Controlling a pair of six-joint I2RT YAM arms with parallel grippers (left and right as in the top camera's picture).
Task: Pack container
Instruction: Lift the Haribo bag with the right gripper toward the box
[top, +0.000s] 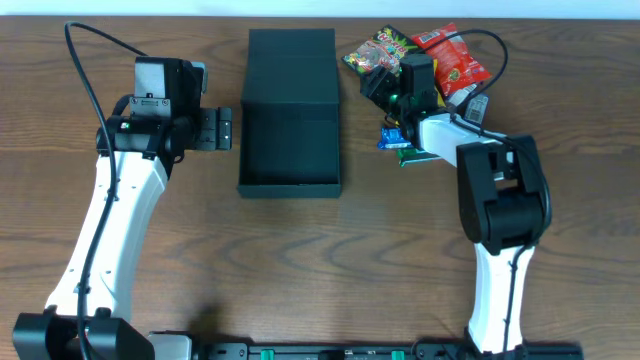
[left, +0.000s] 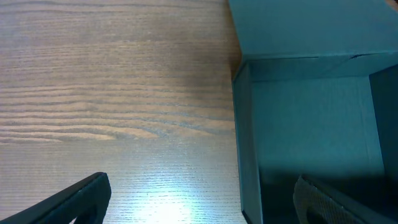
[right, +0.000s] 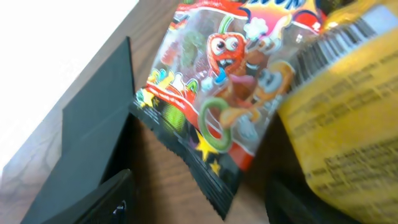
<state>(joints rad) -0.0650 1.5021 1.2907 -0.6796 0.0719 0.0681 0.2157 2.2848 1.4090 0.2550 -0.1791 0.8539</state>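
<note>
The container (top: 289, 186) is a dark green-black shallow box in the middle of the table, its flap lid (top: 291, 65) folded open toward the far side. Its inside looks empty. My left gripper (top: 222, 129) is open next to the box's left wall. In the left wrist view that wall (left: 244, 143) lies between my fingers (left: 205, 205). My right gripper (top: 378, 88) is open over a colourful gummy packet (top: 375, 52). In the right wrist view the packet's lower corner (right: 217, 106) sits between the open fingers (right: 199, 208), which grip nothing.
A red snack packet (top: 455, 55) lies at the far right beside the gummy packet. A small blue packet and a green packet (top: 396, 140) lie under the right arm. A yellow packet (right: 348, 124) fills the right of the right wrist view. The box edge (right: 93, 137) shows at its left.
</note>
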